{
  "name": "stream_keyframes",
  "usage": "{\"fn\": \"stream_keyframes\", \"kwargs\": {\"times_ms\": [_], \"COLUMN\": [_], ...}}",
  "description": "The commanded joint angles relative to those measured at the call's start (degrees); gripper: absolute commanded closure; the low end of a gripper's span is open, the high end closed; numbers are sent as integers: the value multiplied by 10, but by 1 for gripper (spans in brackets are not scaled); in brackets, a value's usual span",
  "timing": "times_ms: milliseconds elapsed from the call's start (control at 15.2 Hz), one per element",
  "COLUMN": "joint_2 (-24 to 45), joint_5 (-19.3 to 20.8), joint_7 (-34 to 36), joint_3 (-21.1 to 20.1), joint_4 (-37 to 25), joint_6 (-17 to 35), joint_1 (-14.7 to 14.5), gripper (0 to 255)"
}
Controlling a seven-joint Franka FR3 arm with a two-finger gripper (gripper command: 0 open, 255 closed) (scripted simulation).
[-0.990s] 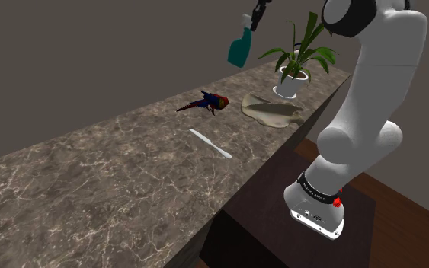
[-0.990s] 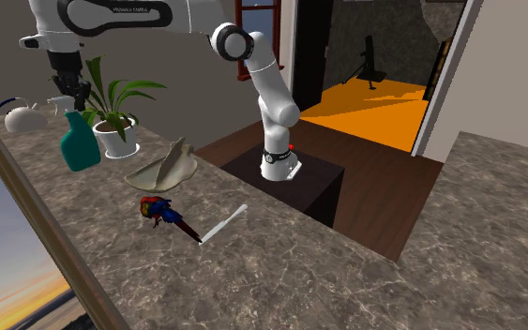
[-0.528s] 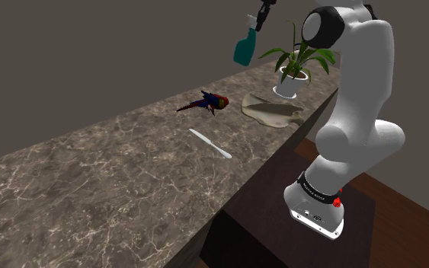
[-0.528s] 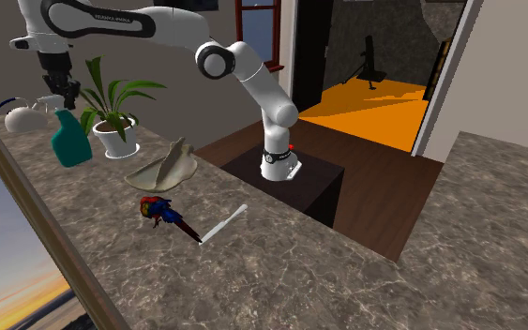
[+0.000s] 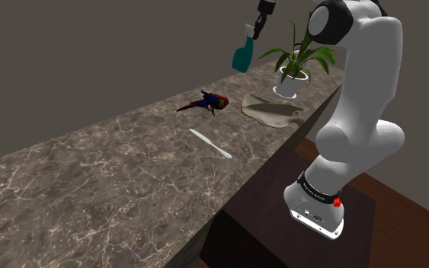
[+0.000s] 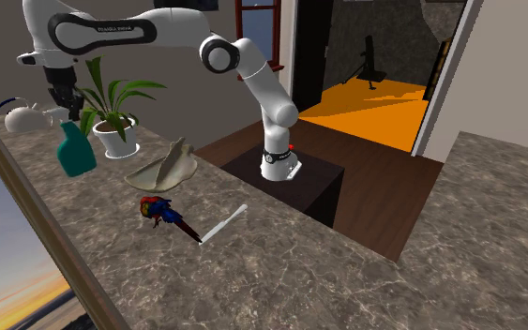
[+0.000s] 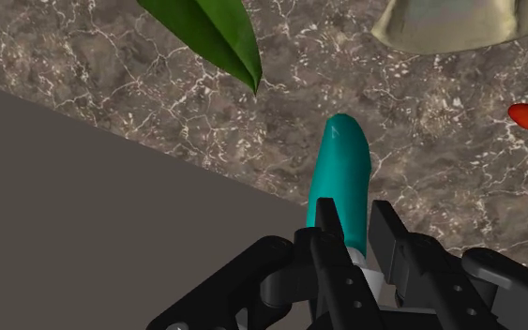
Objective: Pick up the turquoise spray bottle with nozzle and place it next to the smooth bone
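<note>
A turquoise spray bottle (image 5: 242, 52) with a white nozzle hangs in the air above the far end of the marble counter (image 5: 113, 183), close to the wall. My black gripper (image 5: 256, 30) is shut on its nozzle end from above. In the second exterior view the bottle (image 6: 76, 154) hangs under the gripper (image 6: 66, 109), just in front of the potted plant. In the wrist view the fingers (image 7: 329, 228) clasp the bottle (image 7: 342, 169), which points down at the counter. A knife (image 5: 210, 143), a slim white piece, lies flat at mid-counter (image 6: 224, 223).
A red and blue parrot figure (image 5: 209, 102) lies between the knife and the bottle. A beige shell-like object (image 5: 270, 111) and a potted plant (image 5: 295, 67) stand at the counter's far end. A white teapot (image 6: 22, 116) sits behind them. A grey wall borders the counter.
The upper arm has swung while the hand stayed near the plant. The held bottle drifted slightly sideways and has dropped a little over the last half second.
</note>
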State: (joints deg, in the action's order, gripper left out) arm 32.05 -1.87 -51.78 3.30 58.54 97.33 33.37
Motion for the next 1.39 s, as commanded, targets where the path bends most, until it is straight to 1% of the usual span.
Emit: {"fn": "stream_keyframes", "kwargs": {"times_ms": [0,594,1320], "joint_2": [-6,-19,-14], "joint_5": [0,0,0], "joint_7": [-1,-2,-3], "joint_3": [0,0,0], "joint_4": [28,118,192], "joint_6": [22,99,178], "joint_1": [0,-2,-3], "gripper": [255,255,255]}}
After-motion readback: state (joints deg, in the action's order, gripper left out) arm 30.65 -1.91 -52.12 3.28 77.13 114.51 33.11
